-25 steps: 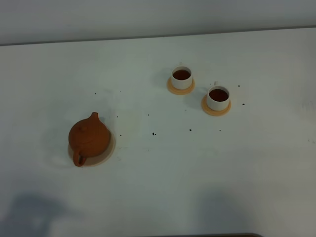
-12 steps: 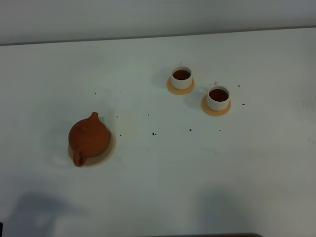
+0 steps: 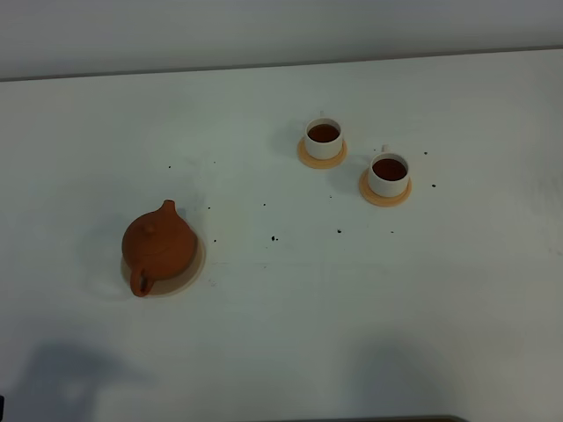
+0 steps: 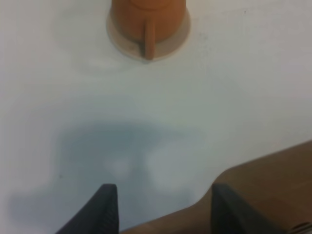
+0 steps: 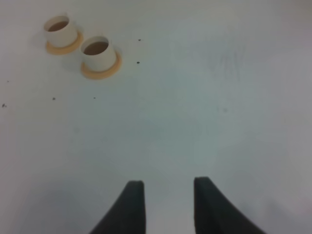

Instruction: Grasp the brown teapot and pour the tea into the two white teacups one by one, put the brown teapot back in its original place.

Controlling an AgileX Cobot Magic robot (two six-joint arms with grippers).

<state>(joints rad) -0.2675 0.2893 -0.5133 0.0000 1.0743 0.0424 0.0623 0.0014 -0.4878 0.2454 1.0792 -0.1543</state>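
The brown teapot (image 3: 159,245) sits upright on its cream mat (image 3: 199,260) at the left of the table, handle toward the near edge. It shows in the left wrist view too: the teapot (image 4: 147,14) on the mat (image 4: 181,33). My left gripper (image 4: 163,210) hangs open well short of the handle, above the near table edge. Two white teacups (image 3: 323,138) (image 3: 389,174), both holding dark tea, stand on orange saucers at the right rear. My right gripper (image 5: 168,204) is open and empty, far from the cups (image 5: 61,30) (image 5: 97,51).
Small dark specks (image 3: 274,237) dot the white tabletop between teapot and cups. The brown front edge of the table (image 4: 273,185) runs beside the left gripper. Neither arm shows in the exterior view beyond shadows near the front edge.
A thin dark sliver has appeared at the lower left edge of the exterior view. Teapot and cups have not moved.
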